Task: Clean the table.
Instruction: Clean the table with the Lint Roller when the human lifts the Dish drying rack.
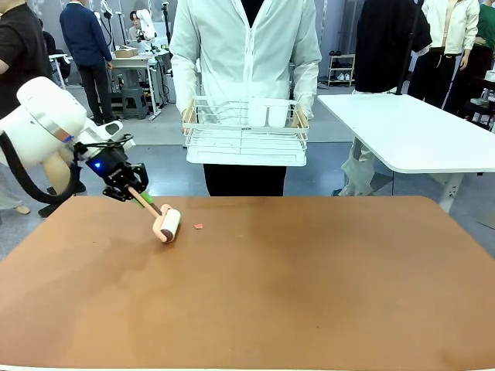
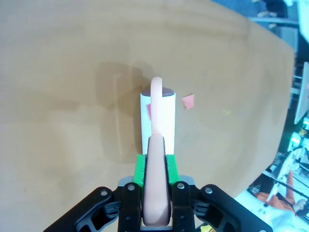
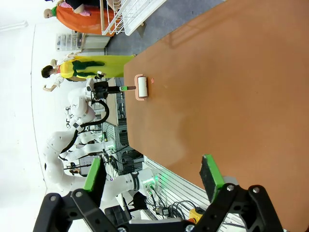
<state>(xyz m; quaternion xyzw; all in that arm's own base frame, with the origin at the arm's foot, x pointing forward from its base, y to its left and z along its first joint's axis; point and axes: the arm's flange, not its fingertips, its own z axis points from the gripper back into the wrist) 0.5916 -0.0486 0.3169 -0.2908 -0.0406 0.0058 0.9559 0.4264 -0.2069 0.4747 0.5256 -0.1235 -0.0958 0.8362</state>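
Observation:
My left gripper (image 1: 133,191) is shut on the peach handle of a lint roller (image 1: 166,224), whose white roll rests on the reddish-brown table (image 1: 309,294) at the far left. In the left wrist view the roller (image 2: 158,116) stands straight ahead of the gripper (image 2: 155,193), with a pink bit stuck to its roll. A small pink scrap (image 1: 198,226) lies on the table just right of the roll, seen also as the scrap (image 2: 188,101) beside it. My right gripper (image 3: 152,176) hangs open above the table (image 3: 231,87), far from the roller (image 3: 142,87).
A person stands at the table's far edge holding a white wire basket (image 1: 246,131) with two white cups in it. A white-topped desk (image 1: 418,135) stands at the back right. Other people stand in the background at left.

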